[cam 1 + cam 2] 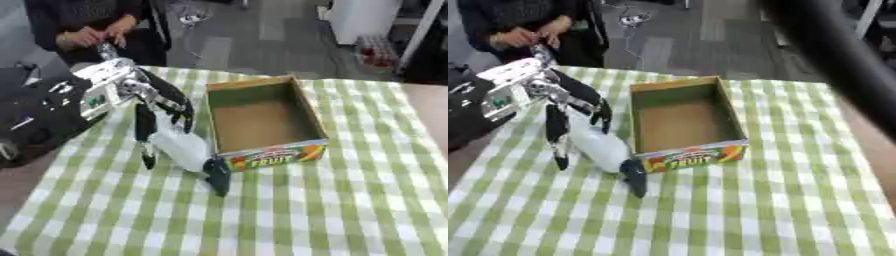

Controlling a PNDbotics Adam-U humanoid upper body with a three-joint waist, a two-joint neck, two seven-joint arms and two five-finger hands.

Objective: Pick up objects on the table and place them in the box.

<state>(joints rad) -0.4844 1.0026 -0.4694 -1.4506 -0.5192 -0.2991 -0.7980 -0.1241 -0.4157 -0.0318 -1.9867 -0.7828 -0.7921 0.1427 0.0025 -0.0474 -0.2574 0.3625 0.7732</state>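
The open brown cardboard box (262,117) with a fruit-printed front holds nothing, so the task looks barely begun: its 1 visible object is not yet inside. That pale translucent plastic bottle with a dark cap (185,150) lies tilted on the green-and-white checked surface (332,210), just beside the box's front-left corner. The left robot hand (157,117) has its dark fingers curled down around the bottle's upper end; the right robot hand is out of view.

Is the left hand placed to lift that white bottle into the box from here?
Probably yes: the left hand is curled around the white bottle, and the open box sits right beside it with nothing between.

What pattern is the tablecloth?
Green and white check on the tablecloth, clearest in the left eye view.
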